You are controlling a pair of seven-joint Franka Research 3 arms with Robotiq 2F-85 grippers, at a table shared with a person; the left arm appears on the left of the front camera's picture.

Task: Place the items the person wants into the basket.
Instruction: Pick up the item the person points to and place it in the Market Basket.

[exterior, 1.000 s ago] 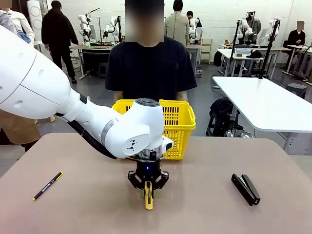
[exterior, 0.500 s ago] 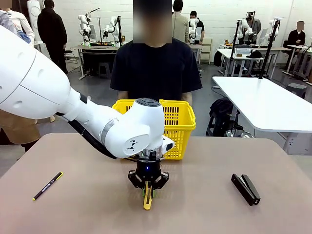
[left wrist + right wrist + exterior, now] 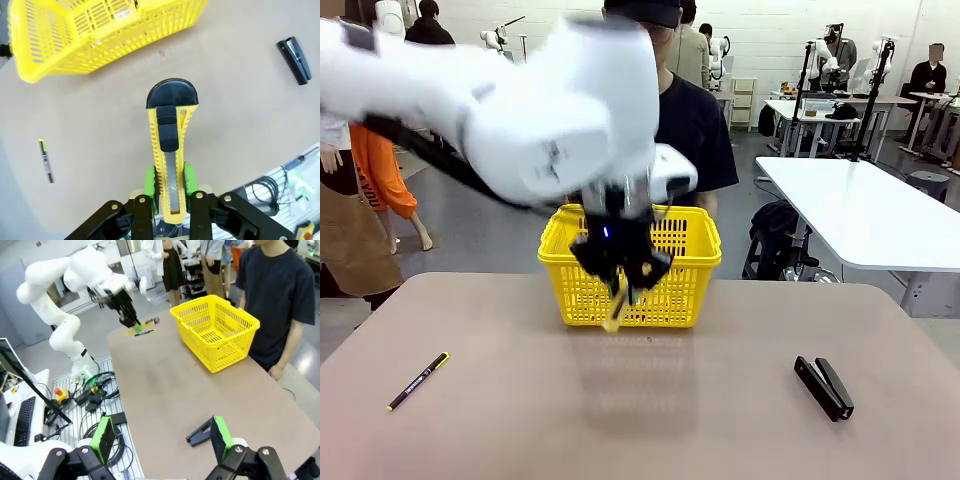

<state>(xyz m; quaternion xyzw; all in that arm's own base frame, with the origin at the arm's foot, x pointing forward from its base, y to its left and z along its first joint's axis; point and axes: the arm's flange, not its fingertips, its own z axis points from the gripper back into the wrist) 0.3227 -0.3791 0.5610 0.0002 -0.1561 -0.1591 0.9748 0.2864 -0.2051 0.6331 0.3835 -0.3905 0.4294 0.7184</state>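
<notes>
- Left gripper [image 3: 168, 187] clamped on utility knife [image 3: 170, 150], lifted clear of table [image 3: 240, 125].
- Knife's long axis aimed toward basket [image 3: 100, 35], just short of its near wall.
- Right gripper [image 3: 162, 437] spread apart, farther from basket.

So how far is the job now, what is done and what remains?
Done: the yellow utility knife with black slider is off the table, clamped in the left hand. In hand: carrying it toward the bright yellow slotted plastic basket. Left: dropping it inside. The right hand is open.
</notes>
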